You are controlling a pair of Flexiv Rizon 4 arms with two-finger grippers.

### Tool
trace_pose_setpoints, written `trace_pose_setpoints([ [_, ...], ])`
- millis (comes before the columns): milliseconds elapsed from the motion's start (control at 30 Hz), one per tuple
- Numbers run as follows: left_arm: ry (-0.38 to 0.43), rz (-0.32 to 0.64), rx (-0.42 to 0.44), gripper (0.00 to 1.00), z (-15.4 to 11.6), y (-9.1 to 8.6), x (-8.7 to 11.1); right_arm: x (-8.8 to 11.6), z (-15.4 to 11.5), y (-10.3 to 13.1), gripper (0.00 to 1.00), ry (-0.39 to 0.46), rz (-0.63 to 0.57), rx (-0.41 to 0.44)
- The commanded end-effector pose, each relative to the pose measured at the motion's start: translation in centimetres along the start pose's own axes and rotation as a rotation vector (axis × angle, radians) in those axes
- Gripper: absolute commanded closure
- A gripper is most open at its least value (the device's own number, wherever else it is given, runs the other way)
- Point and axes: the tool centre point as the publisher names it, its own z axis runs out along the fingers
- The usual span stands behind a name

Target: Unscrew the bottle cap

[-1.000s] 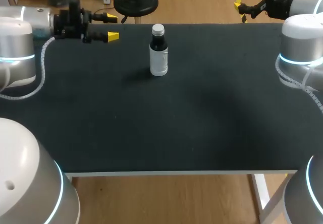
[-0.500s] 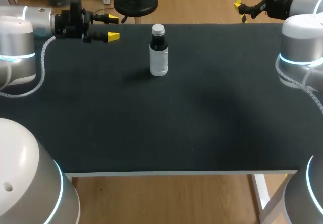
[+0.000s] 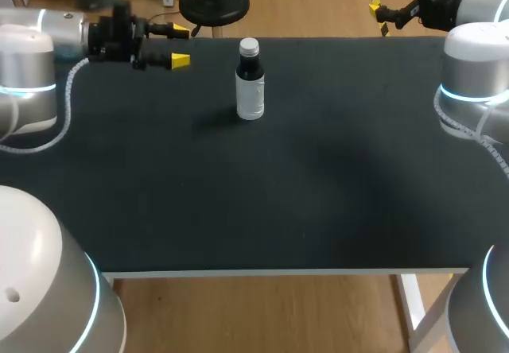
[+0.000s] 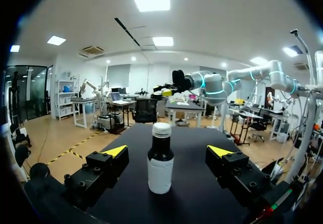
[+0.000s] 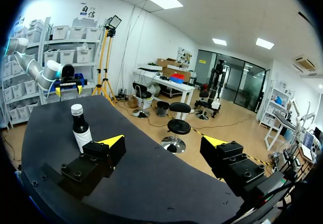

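Capped bottle (image 4: 160,168) ahead of splayed left fingers (image 4: 117,151); right fingers (image 3: 375,6) splayed, partly cut off.

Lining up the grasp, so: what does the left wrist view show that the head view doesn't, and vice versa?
Only the left wrist view: the bottle stands centred ahead of the open left gripper, in line with the gap between its fingers. Only the head view: the stretch of bare table separating that gripper from the bottle. Both: the bottle upright, its white cap on, nothing touching it.
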Motion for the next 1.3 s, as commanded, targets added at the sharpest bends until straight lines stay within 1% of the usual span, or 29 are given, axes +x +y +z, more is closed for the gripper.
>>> trace_pose_setpoints([
  [33, 0.042, 0.011, 0.018, 0.0, 0.6, 0.8, -0.7, 0.0, 0.0, 0.0, 0.0, 0.0, 0.0, 0.001],
  [200, 0.074, 0.022, 0.029, 0.0, 2.0, 1.6, -0.4, 0.0, 0.0, 0.0, 0.0, 0.0, 0.0, 0.001],
  [300, 0.092, 0.023, 0.033, 0.0, 2.4, 2.0, -0.6, 0.0, 0.0, 0.0, 0.0, 0.0, 0.0, 0.001],
  [533, 0.132, 0.031, 0.034, 0.0, 4.4, 2.8, -0.9, 0.0, 0.0, 0.0, 0.0, 0.0, 0.0, 0.001],
  [667, 0.154, 0.03, 0.048, 0.0, 5.6, 3.1, -1.3, 0.0, 0.0, 0.0, 0.0, 0.0, 0.0, 0.001],
  [867, 0.182, 0.031, 0.045, 0.0, 7.3, 3.4, -1.7, 0.0, 0.0, 0.0, 0.0, 0.0, 0.0, 0.001],
  [1133, 0.213, 0.036, 0.06, 0.0, 8.5, 3.5, -2.5, 0.0, 0.0, 0.0, 0.0, 0.0, 0.0, 0.001],
  [1300, 0.232, 0.042, 0.065, 0.0, 9.4, 3.4, -2.4, 0.0, 0.0, 0.0, 0.0, 0.0, 0.0, 0.001],
])
